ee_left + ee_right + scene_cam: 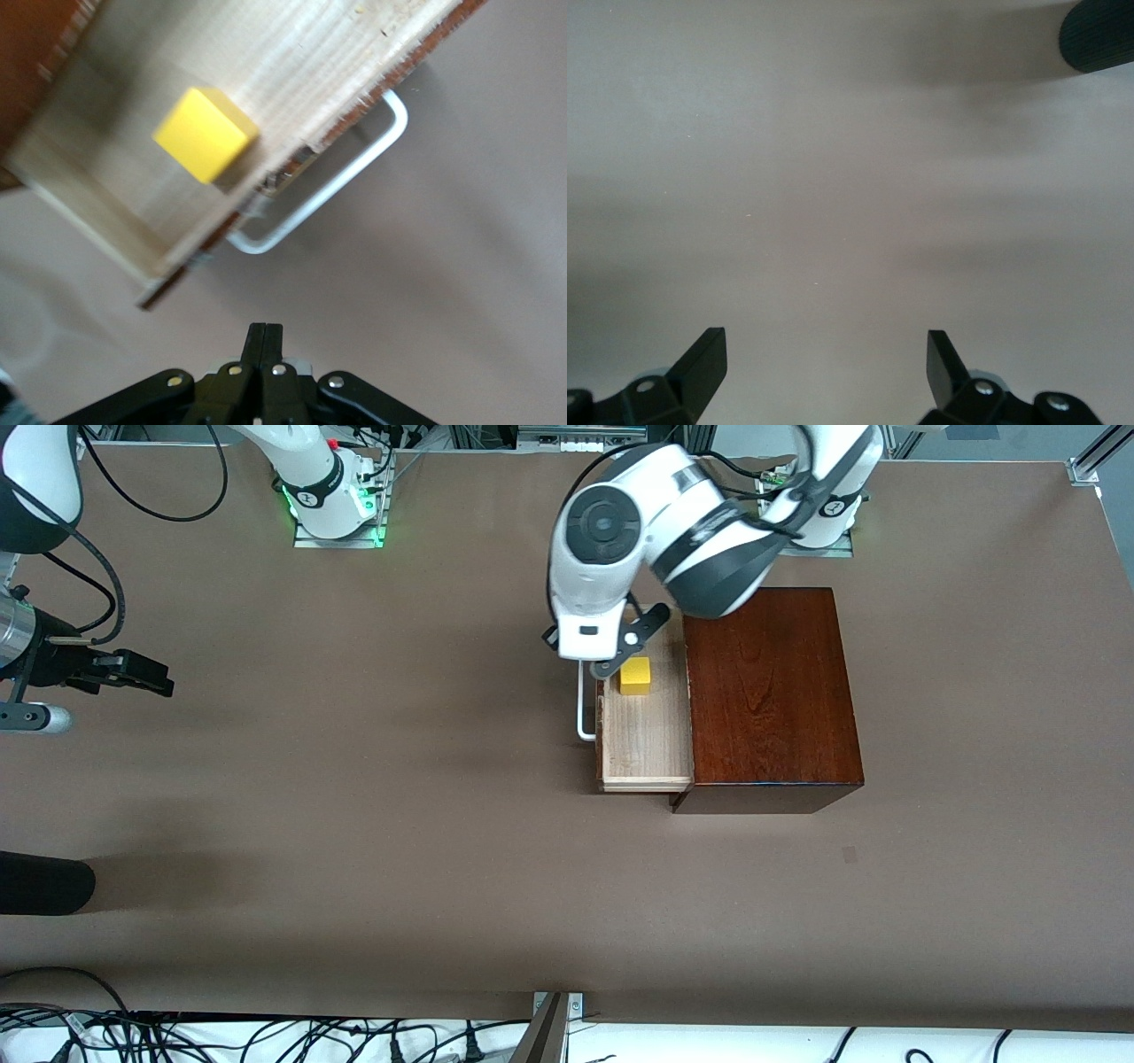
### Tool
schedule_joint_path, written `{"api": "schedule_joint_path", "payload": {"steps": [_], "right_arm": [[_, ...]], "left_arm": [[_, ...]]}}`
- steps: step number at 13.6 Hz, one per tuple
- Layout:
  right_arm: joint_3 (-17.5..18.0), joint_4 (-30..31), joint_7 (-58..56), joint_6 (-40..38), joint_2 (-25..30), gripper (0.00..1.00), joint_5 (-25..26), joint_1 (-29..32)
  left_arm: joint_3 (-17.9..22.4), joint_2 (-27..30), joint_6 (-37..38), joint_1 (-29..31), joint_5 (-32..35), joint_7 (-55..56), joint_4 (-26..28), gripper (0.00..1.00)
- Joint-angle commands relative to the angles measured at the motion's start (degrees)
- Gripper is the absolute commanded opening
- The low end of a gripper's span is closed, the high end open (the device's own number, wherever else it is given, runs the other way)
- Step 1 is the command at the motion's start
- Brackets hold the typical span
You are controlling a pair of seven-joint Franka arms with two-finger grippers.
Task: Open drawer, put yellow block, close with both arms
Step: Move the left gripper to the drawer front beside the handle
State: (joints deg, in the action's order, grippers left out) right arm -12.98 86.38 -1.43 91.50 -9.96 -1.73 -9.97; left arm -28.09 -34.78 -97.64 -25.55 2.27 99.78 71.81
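My left gripper (pixel 264 341) hangs with its 2 fingers pressed together on nothing, over the drawer (pixel 645 731), which stands pulled out of the dark wooden box (pixel 769 691) toward the right arm's end of the table (pixel 354 824). The yellow block (pixel 635 675) lies in the drawer's tray at the end farther from the front camera, just beside the front panel that carries the white handle (pixel 582 713). My right gripper (pixel 824 359) waits with its fingers spread wide over bare table at the right arm's end.
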Motion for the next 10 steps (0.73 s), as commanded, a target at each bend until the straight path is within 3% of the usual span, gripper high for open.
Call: {"api": "schedule_joint_path", "payload": {"steps": [1, 6, 7, 10], "right_arm": [[8.48, 1.24, -0.51, 0.17, 2.57, 1.00, 1.47, 8.55], [9.64, 1.33, -0.33, 0.26, 2.57, 1.00, 1.56, 9.45], [9.64, 1.24, -0.24, 0.26, 2.57, 1.00, 1.56, 9.44], [9.64, 1.33, -0.24, 0.35, 2.48, 1.00, 1.99, 9.44]], "left_arm": [[6.87, -4.51, -2.46, -9.23, 2.73, 8.23, -5.36, 0.00], [28.66, -8.90, -3.61, -28.91, 2.74, 10.44, -6.85, 0.00], [31.31, -9.69, -3.61, -30.77, 2.74, 10.26, -6.77, 0.00], [32.74, -11.10, -3.61, -30.79, 3.52, 10.09, -6.59, 0.00]]}}
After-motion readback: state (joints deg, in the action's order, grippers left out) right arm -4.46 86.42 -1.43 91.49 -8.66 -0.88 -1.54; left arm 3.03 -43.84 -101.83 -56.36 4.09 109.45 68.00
